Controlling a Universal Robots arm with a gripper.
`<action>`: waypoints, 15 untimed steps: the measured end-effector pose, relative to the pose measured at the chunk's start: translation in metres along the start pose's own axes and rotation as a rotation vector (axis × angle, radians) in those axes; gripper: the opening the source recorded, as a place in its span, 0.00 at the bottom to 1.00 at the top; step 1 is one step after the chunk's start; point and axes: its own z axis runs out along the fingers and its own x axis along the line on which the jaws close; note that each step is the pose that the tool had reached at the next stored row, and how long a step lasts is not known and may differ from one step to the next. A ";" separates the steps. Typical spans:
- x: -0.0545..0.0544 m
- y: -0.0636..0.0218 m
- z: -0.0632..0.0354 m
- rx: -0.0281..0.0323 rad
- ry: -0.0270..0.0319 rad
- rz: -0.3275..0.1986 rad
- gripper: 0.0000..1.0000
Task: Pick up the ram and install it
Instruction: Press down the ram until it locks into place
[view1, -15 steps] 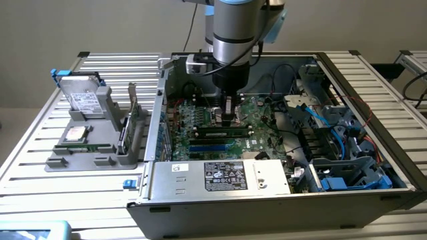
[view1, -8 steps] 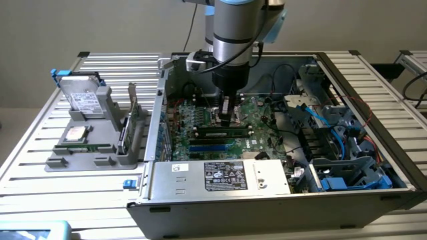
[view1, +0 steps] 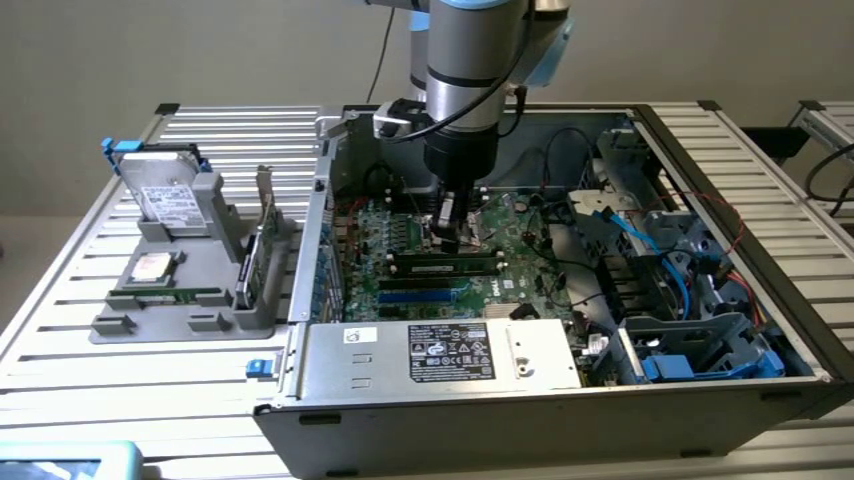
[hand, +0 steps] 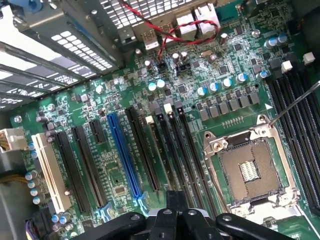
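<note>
Your gripper (view1: 451, 235) is hanging low over the motherboard (hand: 150, 100), jaws squeezed shut. Beside it, the ram (view1: 447, 267) is sitting in its slot.

We see plain beige wall (view1: 200, 50) behind, evenly lit; desk (view1: 80, 300) of ribbed aluminium slats under everything; second slatted desk (view1: 830, 120) at exterior view's right edge

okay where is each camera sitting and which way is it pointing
Exterior view: off the arm, raised, looking down into the open computer case; the arm and gripper show over the ram.
Wrist view: on the wrist, facing down at the motherboard; the gripper shows.
Shared: motherboard and gripper.
</note>
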 end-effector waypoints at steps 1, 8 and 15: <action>0.000 0.0000 0.0000 -0.0003 0.0001 0.007 0.11; 0.000 0.0000 0.0001 -0.0077 0.0013 0.106 0.11; 0.000 -0.0001 0.0000 -0.0105 0.0028 0.195 0.11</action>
